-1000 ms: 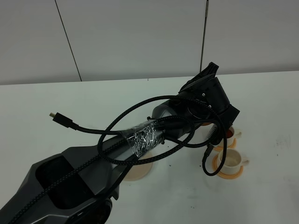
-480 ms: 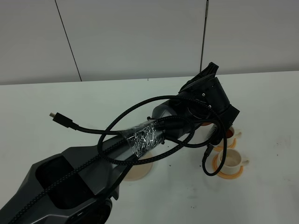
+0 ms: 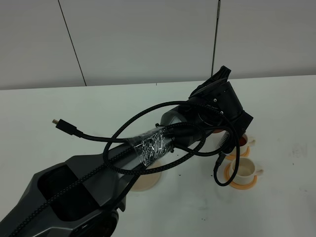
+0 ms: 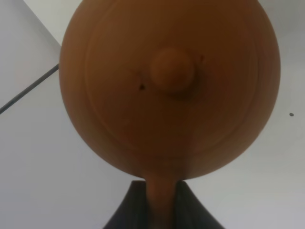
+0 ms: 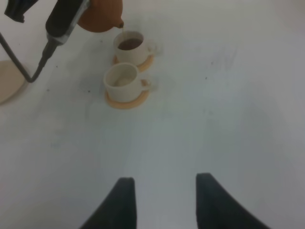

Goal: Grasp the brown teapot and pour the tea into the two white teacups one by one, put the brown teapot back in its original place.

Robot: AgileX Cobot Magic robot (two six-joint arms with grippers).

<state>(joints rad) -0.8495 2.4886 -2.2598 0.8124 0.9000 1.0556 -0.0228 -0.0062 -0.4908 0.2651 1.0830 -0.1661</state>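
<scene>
Over far cup (image 5: 131, 46): teapot (image 5: 100, 16) tilted, pouring.
Left gripper (image 4: 159, 207): clamped on the teapot.
Empty cup (image 5: 123, 81): I see it just beside.

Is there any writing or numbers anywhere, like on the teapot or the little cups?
None of the views shows any text that can be read.
Brown teapot: plain clay, no words or signs.
Filled white teacup and empty white teacup: plain, no print.
Table: a faint grey mark near the right side, too blurred to tell if it is writing.
</scene>
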